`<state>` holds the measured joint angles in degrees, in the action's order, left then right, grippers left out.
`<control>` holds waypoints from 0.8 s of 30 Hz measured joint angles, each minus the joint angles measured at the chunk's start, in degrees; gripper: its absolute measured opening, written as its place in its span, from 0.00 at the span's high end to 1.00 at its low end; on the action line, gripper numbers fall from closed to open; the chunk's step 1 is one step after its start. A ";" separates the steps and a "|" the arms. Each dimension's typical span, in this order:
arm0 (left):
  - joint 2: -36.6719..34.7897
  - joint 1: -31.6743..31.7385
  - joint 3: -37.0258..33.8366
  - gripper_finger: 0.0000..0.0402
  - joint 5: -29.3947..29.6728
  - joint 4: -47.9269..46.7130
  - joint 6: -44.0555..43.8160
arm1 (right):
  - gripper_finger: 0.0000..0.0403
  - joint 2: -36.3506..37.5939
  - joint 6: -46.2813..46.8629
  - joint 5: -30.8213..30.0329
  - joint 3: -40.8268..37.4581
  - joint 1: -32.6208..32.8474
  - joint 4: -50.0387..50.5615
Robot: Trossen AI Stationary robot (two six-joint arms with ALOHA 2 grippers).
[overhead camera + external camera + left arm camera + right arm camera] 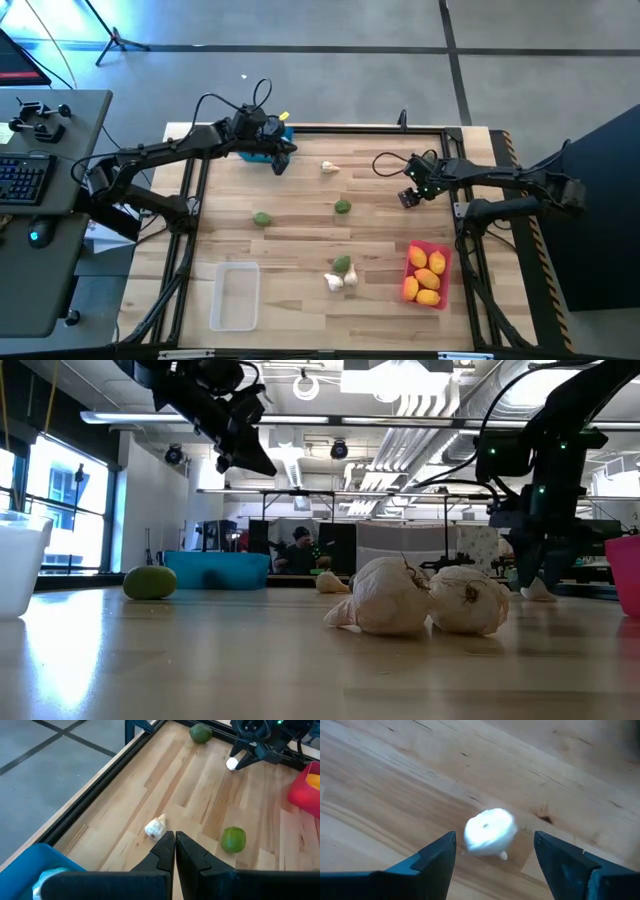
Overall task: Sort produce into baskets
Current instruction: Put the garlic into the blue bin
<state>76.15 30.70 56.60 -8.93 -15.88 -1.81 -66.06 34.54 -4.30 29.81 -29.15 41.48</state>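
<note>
- Three baskets are sitting on the table point(300, 310): blue basket point(262, 150) at the far left edge, clear basket point(235, 295) near left, red basket point(421, 254) near right.
- Five lemons point(427, 275) are lying in the red basket (nothing else showing there).
- Three limes are lying loose: one point(262, 217) left of centre, one point(342, 207) at centre, one point(343, 265) nearer, touching two garlic bulbs point(334, 282).
- One more bulb point(329, 168) is lying near the far edge, right of the blue basket.
- Left gripper point(281, 160) is hanging over the blue basket's right end, fingers point(165, 847) clenched together and grasping nothing.
- Right gripper point(495, 852) is hovering far right, above a white bulb point(489, 832); its jaws are standing released, spread wide on either side of the bulb, not touching it.
- One person (dim, partly hidden) is sitting in the room beyond the table point(298, 545).
</note>
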 joint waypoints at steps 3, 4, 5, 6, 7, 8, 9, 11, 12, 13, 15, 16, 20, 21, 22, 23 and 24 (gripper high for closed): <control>-0.01 0.01 0.00 1.00 0.00 -0.02 -0.01 | 0.36 0.00 -0.24 0.00 -0.06 0.00 -0.23; -0.01 0.02 0.00 1.00 0.00 -0.01 -0.01 | 0.37 0.00 -0.64 -0.02 -0.06 0.00 -0.24; -0.01 0.02 0.00 1.00 0.00 -0.02 -0.01 | 0.38 0.00 -1.27 0.00 -0.06 0.00 -0.22; -0.01 0.02 0.00 1.00 0.00 0.00 -0.08 | 0.39 0.00 -1.65 -0.02 -0.06 0.00 -0.27; -0.01 0.00 0.00 1.00 0.00 -0.02 -0.53 | 0.41 0.00 -1.92 -0.02 -0.06 0.00 -0.32; 0.01 0.00 0.00 1.00 -0.02 -0.01 -0.78 | 0.44 0.00 -2.02 -0.02 -0.06 0.00 -0.42; 0.01 0.00 0.00 1.00 0.00 -0.02 -0.91 | 0.47 0.00 -2.05 -0.02 -0.06 -0.12 -0.63; 0.01 0.00 0.00 1.00 0.00 0.00 -0.97 | 0.53 0.00 -2.00 -0.02 -0.06 -0.28 -0.96; 0.01 0.00 0.00 1.00 0.02 0.03 -1.26 | 0.57 0.00 -2.02 0.04 -0.06 -0.42 -1.17; 0.01 0.00 0.00 1.00 0.01 0.10 -1.84 | 0.60 0.00 -2.23 0.25 -0.06 -0.48 -1.47; 0.01 0.00 0.00 1.00 0.01 0.40 -2.45 | 0.66 0.00 -3.01 0.59 -0.06 -0.48 -1.94; 0.01 0.00 0.00 1.00 0.02 0.44 -2.45 | 0.69 0.00 -3.05 0.77 -0.06 -0.48 -2.08; 0.01 0.00 0.00 1.00 0.03 0.62 -2.46 | 0.76 0.04 -3.05 1.03 -0.06 -0.48 -2.60; 0.01 0.00 0.00 1.00 0.04 0.86 -2.48 | 0.78 0.00 -3.05 1.48 -0.06 -0.48 -2.50; 0.01 0.00 0.00 1.00 0.04 1.02 -2.60 | 0.79 0.00 -3.00 1.48 -0.04 -0.48 -2.53; 0.01 -0.02 0.00 1.00 0.01 1.07 -2.63 | 0.80 0.00 -2.53 1.47 0.07 -0.48 -2.54; 0.01 -0.04 0.00 1.00 -0.11 1.11 -2.62 | 0.82 0.00 -1.86 1.29 0.29 -0.48 -2.55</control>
<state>76.16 30.65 56.60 -9.04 -14.76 -4.43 -66.06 32.68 -3.01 30.11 -29.63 38.93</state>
